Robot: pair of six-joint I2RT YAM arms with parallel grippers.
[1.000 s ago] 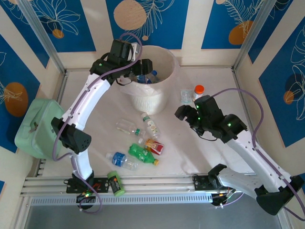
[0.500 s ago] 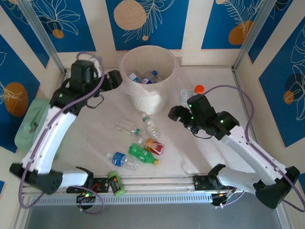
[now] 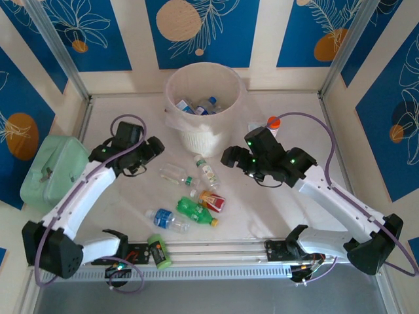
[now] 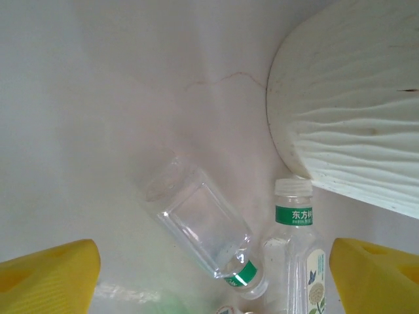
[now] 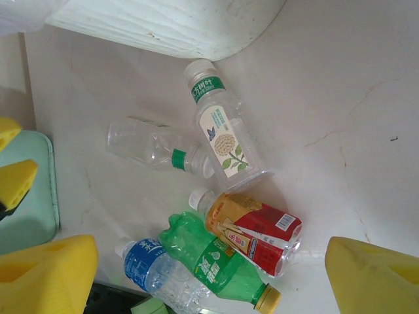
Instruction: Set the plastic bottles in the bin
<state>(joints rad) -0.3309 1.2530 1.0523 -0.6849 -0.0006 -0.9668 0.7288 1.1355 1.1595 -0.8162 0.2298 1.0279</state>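
The white ribbed bin (image 3: 200, 139) stands at the back centre with a few plastic bottles (image 3: 196, 105) inside. Five more lie on the table in front of it: a clear one (image 3: 175, 174), a clear flower-labelled one (image 3: 207, 172), a red-labelled one (image 3: 213, 201), a green one (image 3: 196, 211) and a blue-labelled one (image 3: 167, 220). My left gripper (image 3: 156, 147) hangs open just left of the clear bottle (image 4: 200, 229), which lies below its spread fingers, beside the flower-labelled bottle (image 4: 294, 255). My right gripper (image 3: 229, 157) is open, right of the group, above the red bottle (image 5: 255, 232) and green bottle (image 5: 209, 261).
A pale green boxy container (image 3: 52, 173) sits at the left edge. An orange-capped small bottle (image 3: 272, 124) stands right of the bin. A green-and-black cylinder (image 3: 158, 251) lies by the front rail. The bin wall (image 4: 353, 131) is close to my left gripper's right side.
The left arm swung away from over the bin, down and left to beside the clear bottle, its jaws widening. The right gripper moved left toward the bottles.
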